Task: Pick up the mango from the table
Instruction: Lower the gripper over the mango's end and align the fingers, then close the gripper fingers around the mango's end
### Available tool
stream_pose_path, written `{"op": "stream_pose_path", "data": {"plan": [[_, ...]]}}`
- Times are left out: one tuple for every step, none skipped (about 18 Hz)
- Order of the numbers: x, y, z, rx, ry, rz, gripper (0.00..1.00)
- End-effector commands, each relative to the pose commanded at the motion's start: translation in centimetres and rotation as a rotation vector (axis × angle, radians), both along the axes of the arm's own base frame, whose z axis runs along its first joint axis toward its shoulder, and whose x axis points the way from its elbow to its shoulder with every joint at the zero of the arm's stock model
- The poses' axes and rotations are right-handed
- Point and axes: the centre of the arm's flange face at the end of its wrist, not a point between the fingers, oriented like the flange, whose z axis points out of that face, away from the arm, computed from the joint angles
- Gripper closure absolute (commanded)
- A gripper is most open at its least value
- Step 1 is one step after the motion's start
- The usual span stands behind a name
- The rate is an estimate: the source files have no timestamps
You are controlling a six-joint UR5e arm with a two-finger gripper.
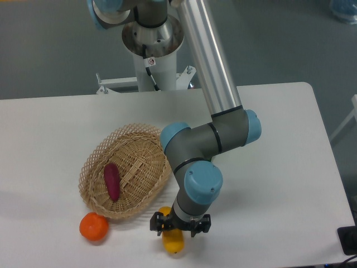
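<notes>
The mango (173,241) lies on the white table (279,167) near its front edge, a yellow-orange oval partly covered from above by my gripper (178,228). The gripper hangs straight down over the mango's upper half, its dark fingers straddling the fruit. From this camera I cannot make out whether the fingers press on the mango or stand apart from it.
A woven wicker basket (131,146) sits left of the arm with a purple elongated vegetable (111,181) inside. A round orange (93,227) rests on the table just below the basket, left of the mango. The arm's base column (152,50) stands at the table's back.
</notes>
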Motion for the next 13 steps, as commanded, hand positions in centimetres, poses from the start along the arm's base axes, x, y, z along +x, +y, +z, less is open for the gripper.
{"op": "stream_pose_path", "data": {"plan": [[-0.01,0.01,-0.22,-0.002,-0.002,0.000,0.00],[-0.02,0.00,-0.45,-0.005,-0.003,0.000,0.00],[-0.04,0.00,-0.57,-0.008,-0.003,0.002,0.00],[-0.07,0.03,-0.52,-0.006,-0.002,0.009,0.00],[-0.04,0.16,-0.63,-0.003,-0.001,0.028,0.00],[-0.07,0.35,-0.87,0.002,0.002,0.043,0.00],[0.01,0.55,-1.06,0.006,0.009,0.046,0.00],[-0.02,0.59,-1.00,0.011,0.013,0.046,0.00],[-0.02,0.59,-1.00,0.011,0.013,0.046,0.00],[-0.03,0.60,-0.98,0.012,0.014,0.046,0.00],[-0.04,0.61,-1.08,0.012,0.014,0.046,0.04],[-0.04,0.61,-0.97,0.013,0.015,0.046,0.11],[-0.04,0.61,-0.97,0.013,0.015,0.046,0.15]]}}
